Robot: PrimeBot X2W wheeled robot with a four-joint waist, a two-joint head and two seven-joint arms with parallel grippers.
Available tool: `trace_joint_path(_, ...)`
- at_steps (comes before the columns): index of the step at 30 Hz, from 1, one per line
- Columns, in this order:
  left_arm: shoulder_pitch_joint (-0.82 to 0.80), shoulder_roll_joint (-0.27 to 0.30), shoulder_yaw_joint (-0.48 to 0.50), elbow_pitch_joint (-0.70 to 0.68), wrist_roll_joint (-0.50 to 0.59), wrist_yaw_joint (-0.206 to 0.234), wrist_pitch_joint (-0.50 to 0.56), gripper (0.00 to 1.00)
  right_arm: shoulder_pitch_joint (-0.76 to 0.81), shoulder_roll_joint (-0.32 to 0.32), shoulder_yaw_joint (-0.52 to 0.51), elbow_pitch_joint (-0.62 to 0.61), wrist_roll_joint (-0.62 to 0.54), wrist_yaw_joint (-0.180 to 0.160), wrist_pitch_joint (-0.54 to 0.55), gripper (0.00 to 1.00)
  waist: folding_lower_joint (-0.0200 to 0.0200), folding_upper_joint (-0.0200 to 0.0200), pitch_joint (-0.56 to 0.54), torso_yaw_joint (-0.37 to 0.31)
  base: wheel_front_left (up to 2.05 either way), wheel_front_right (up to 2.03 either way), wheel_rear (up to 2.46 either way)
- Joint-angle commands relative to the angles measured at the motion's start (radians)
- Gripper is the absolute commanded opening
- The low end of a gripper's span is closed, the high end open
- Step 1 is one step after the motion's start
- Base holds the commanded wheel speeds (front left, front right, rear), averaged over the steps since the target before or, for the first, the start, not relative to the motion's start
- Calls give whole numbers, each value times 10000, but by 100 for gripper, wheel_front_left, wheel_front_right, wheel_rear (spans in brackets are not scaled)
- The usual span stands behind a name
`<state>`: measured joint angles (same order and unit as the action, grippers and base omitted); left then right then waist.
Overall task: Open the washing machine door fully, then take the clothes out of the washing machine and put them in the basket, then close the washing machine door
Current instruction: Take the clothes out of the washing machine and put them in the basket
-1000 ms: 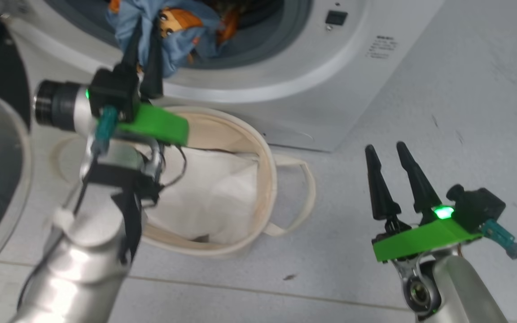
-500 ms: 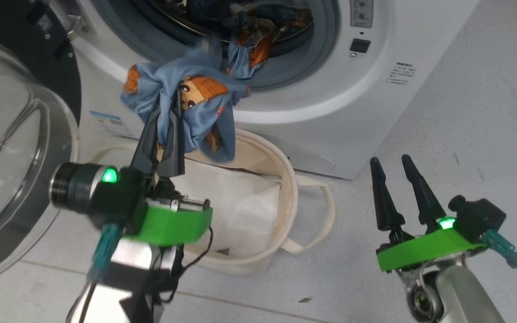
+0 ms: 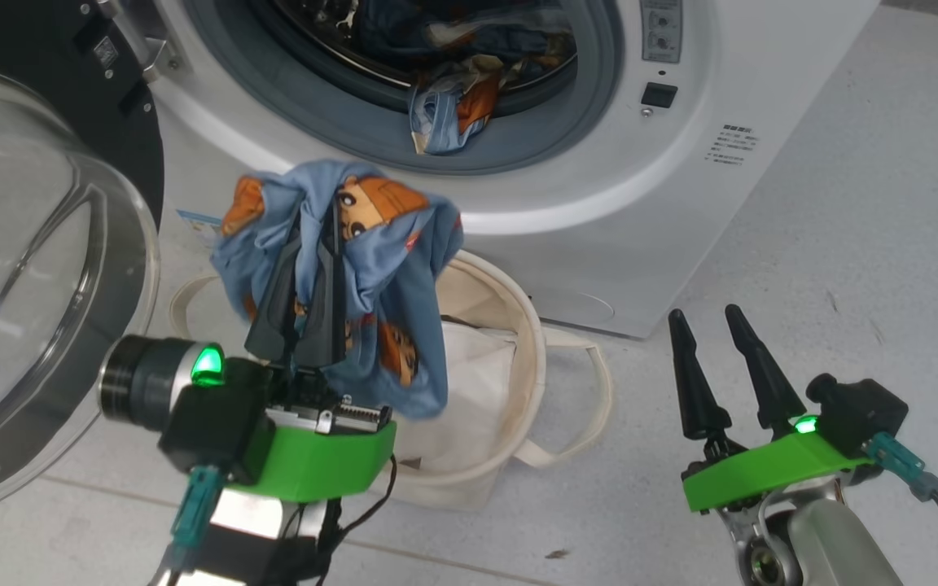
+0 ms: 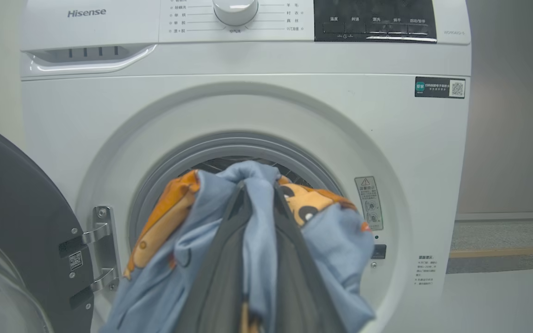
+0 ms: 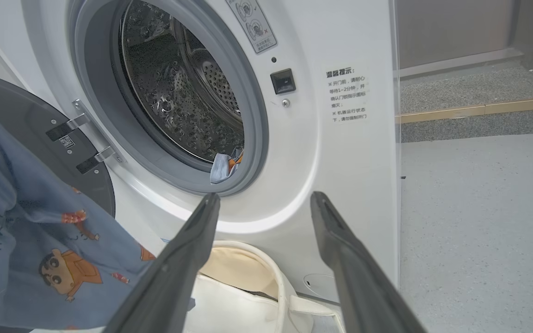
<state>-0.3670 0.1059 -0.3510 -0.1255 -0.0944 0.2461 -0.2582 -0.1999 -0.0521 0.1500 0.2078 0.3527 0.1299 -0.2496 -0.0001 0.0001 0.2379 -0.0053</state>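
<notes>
The clothes (image 3: 412, 277) are out of the drum, or at least this bundle is. In the head view the light blue cartoon-print wad hangs from the left end effector (image 3: 318, 236), which is clenched on it, with fabric draped down both sides of the fingers (image 3: 314, 317). It's in the air in front of the washing machine (image 3: 681, 203), seemingly over the left part of the cream canvas basket (image 3: 532, 350), and not dropped in yet. The washing machine door (image 3: 37, 268) is swung wide at the left, so I'd call that step done. There's leftover laundry (image 3: 449, 114) in the drum, one piece flopped over the grey gasket (image 3: 534, 138). So that's at least one more trip, then closing the door. The right end effector (image 3: 703, 316) hovers over the floor (image 3: 843, 244) to the right of the basket, jaws spread, holding nothing. A white folded sheet (image 3: 477, 382) lies in the basket and eats some room.

Left wrist view: the cloth wraps right over both fingers, with the Hisense panel and dial (image 4: 235, 9) behind and the door hinge (image 4: 102, 249) at the left. My guess is the fabric could cling on release.

Right wrist view: the two fingers here stand well apart and empty, facing the steel drum (image 5: 178, 101). A blue-and-orange scrap sits on the gasket lip, and the basket is below. The open door is near the left arm, so I'd watch that.
</notes>
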Motion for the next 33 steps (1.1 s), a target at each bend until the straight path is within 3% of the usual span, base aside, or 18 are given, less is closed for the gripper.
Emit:
trace_joint_path(1, -93, 141, 319, -112, -38, -9, -35, 0, -9, 18, 256, -256, -82, 8, -122, 100, 1, -1, 26, -35, 0, 0, 0)
trace_joint_path(8, -166, 194, 309, 1375, -33, -137, -35, 0, -62, 18, 222, -302, -95, 8, -122, 100, 1, -1, 329, -157, 0, 0, 0)
trace_joint_path(14, -634, 104, 252, 3655, 134, -127, -36, 0, -270, 18, 212, -419, -129, 8, -122, 100, 1, -1, 880, -285, 0, 0, 0)
trace_joint_path(23, -2198, -60, 173, 6896, 127, -1017, -36, 0, -782, 18, 65, -625, -309, 8, -122, 100, 1, -1, 2113, -534, 0, 0, 0)
trace_joint_path(33, -3457, -315, 21, 8826, 260, -1361, -36, 0, -1209, 18, -13, -920, -44, 8, -122, 100, 1, -1, 3384, -1078, 0, 0, 0)
